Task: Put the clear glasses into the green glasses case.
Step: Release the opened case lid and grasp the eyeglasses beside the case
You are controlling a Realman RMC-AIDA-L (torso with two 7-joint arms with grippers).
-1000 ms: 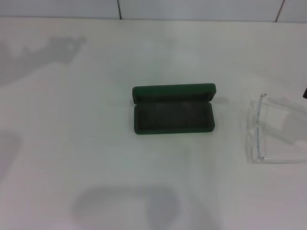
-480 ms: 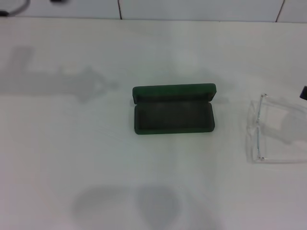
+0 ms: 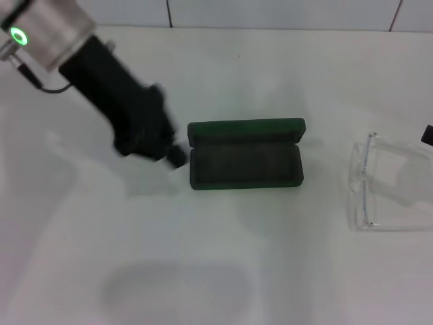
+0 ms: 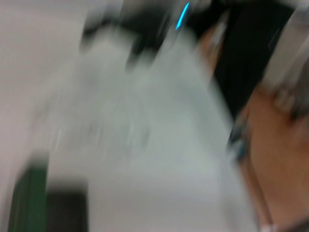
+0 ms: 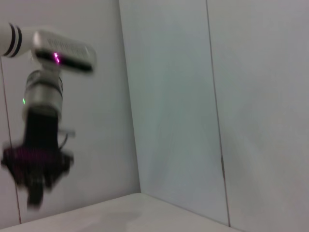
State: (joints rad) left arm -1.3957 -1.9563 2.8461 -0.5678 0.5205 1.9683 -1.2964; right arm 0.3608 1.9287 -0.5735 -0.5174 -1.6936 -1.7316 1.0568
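Observation:
The green glasses case [image 3: 245,162] lies open at the middle of the white table, lid raised at the back, grey lining bare. It also shows as a blurred green and dark shape [image 4: 34,203] in the left wrist view. To its right lie the clear glasses [image 3: 367,183], nearly colourless, near the right edge. My left gripper [image 3: 174,156] hangs at the case's left end on a black arm coming from the upper left; it is blurred. The right wrist view shows that left arm [image 5: 38,159] far off. A small dark piece of my right arm [image 3: 427,134] shows beyond the glasses.
The white table [image 3: 216,271] runs to a tiled wall [image 3: 270,12] at the back. A cable [image 3: 37,82] loops off the left arm's wrist.
My left arm has swept in from the upper left and down to the case's left end. The case and the glasses have not moved.

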